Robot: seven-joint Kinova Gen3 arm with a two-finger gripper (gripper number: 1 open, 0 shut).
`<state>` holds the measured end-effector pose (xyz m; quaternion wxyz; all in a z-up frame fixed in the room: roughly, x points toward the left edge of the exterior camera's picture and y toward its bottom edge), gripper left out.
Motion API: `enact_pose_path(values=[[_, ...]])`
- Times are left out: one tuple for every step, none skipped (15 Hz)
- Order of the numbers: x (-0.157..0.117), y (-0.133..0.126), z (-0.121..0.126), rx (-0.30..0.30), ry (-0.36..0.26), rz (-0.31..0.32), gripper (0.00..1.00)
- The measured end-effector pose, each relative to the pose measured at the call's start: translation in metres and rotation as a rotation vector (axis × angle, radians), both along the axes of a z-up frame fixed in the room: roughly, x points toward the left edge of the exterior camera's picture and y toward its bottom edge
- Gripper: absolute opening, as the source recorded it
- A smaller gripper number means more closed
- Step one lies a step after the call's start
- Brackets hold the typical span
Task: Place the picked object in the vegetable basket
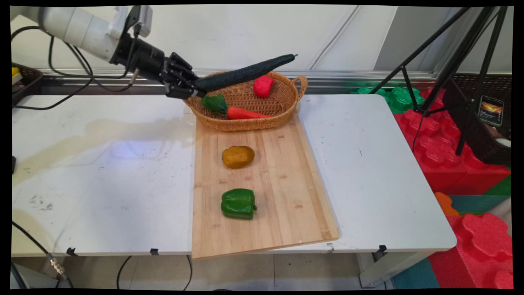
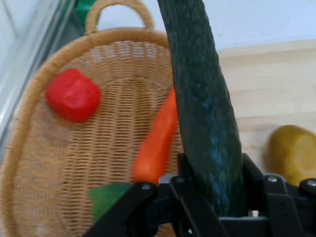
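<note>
Wicker basket point(image 1: 282, 107) at the board's far end holds a carrot point(image 1: 247, 113) with green top and a red lump point(image 1: 263, 86). Gripper point(image 1: 195, 91) clenches a long, bumpy dark cucumber point(image 1: 245, 73), slanted above the basket. Potato point(image 1: 238, 157) and green pepper point(image 1: 238, 203) lie apart on the wooden board point(image 1: 286, 192); bench point(image 1: 102, 172) bare either side.

Arm point(image 1: 77, 28): white, smooth rounded tubular links, with a white bracket-like housing at the wrist. Wrist section point(image 1: 141, 57): black, cylindrical, ribbed. Black cables point(image 1: 61, 69) hang in loops from the arm. Gripper point(image 1: 192, 88): black, two-finger type, with jointed angular linkage bars; round silver screw heads point(image 2: 146, 186) are visible at the linkage pivots in the hand view.
</note>
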<state>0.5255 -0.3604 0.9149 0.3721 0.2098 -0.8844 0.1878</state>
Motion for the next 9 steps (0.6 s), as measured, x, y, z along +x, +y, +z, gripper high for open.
enact_pose_path(values=[[0.001, -0.005, -0.001, -0.007, -0.008, 0.003, 0.0], [0.001, -0.013, -0.004, -0.015, -0.02, 0.007, 0.0], [0.0, -0.023, -0.009, -0.024, -0.036, 0.012, 0.0], [0.0, -0.033, -0.014, -0.033, -0.054, 0.015, 0.0], [-0.001, -0.041, -0.018, -0.04, -0.07, 0.017, 0.0], [-0.002, -0.046, -0.021, -0.044, -0.08, 0.018, 0.0], [-0.003, -0.054, -0.026, -0.048, -0.094, 0.019, 0.0], [-0.004, -0.058, -0.03, -0.049, -0.102, 0.019, 0.0], [-0.005, -0.065, -0.035, -0.049, -0.113, 0.018, 0.0]])
